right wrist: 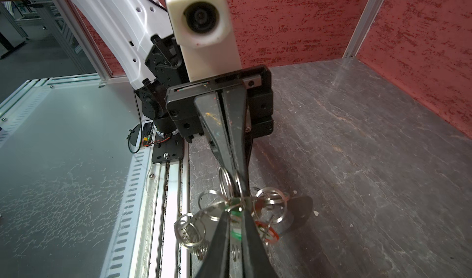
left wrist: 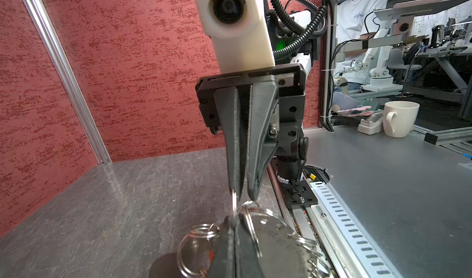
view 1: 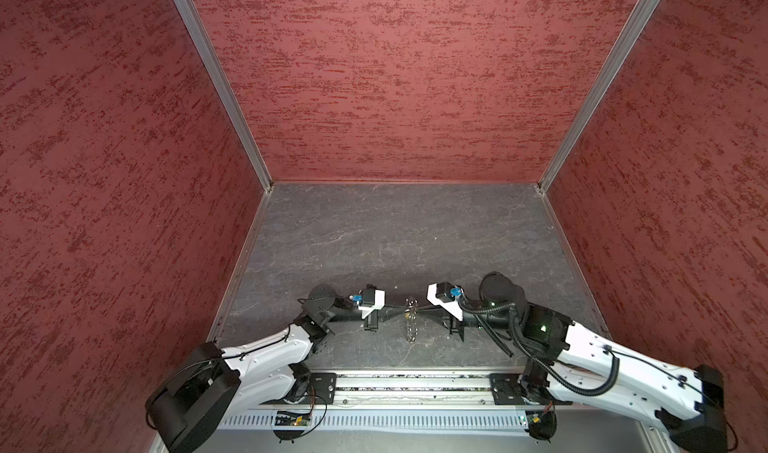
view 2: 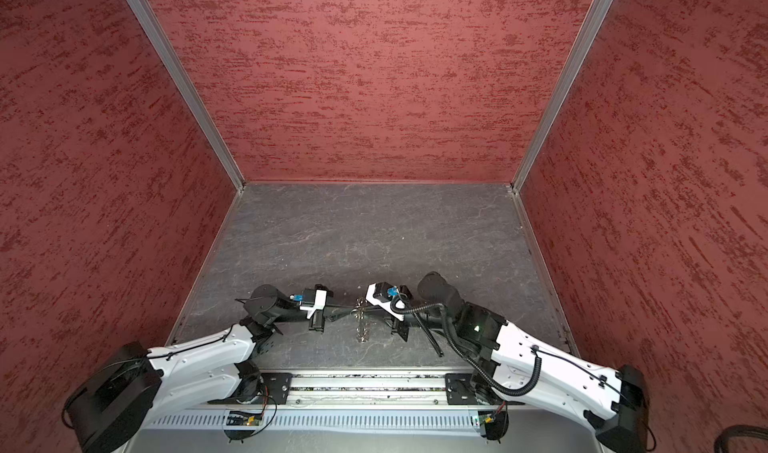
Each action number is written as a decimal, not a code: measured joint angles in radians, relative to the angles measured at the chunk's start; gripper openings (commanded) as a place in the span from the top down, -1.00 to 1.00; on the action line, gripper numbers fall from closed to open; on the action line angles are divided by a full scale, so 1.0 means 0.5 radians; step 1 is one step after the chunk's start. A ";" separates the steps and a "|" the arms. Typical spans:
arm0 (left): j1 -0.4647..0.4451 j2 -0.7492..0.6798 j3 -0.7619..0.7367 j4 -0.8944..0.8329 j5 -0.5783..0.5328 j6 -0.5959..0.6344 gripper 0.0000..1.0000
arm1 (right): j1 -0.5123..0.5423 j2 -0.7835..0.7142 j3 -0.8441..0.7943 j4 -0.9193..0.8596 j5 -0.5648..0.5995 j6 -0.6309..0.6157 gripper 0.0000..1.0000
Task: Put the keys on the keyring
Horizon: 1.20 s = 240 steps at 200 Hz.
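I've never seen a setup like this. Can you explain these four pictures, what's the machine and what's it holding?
It is a two-armed robot, and each arm ends in a two-fingered gripper. Two pictures look down from above on a grey table boxed in by red walls. The other two come from cameras on the wrists, each facing the opposite gripper. The arms meet mid-table at a keyring, a bunch of silver rings held up between them. The left gripper is shut on it, and the right gripper seems to pinch a ring too. A green key and a red key hang among the rings.
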 measured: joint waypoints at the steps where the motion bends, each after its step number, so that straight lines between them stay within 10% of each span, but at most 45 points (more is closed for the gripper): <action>1: 0.000 0.000 0.000 0.000 0.001 0.000 1.00 | 0.000 0.000 -0.001 0.002 0.001 0.001 0.70; 190: 0.000 0.019 0.004 -0.026 0.082 0.001 1.00 | 0.000 0.055 -0.040 0.076 -0.047 0.029 1.00; 240: 0.002 -0.134 0.130 -0.507 -0.047 0.167 0.36 | 0.000 0.140 0.188 -0.314 0.076 -0.004 1.00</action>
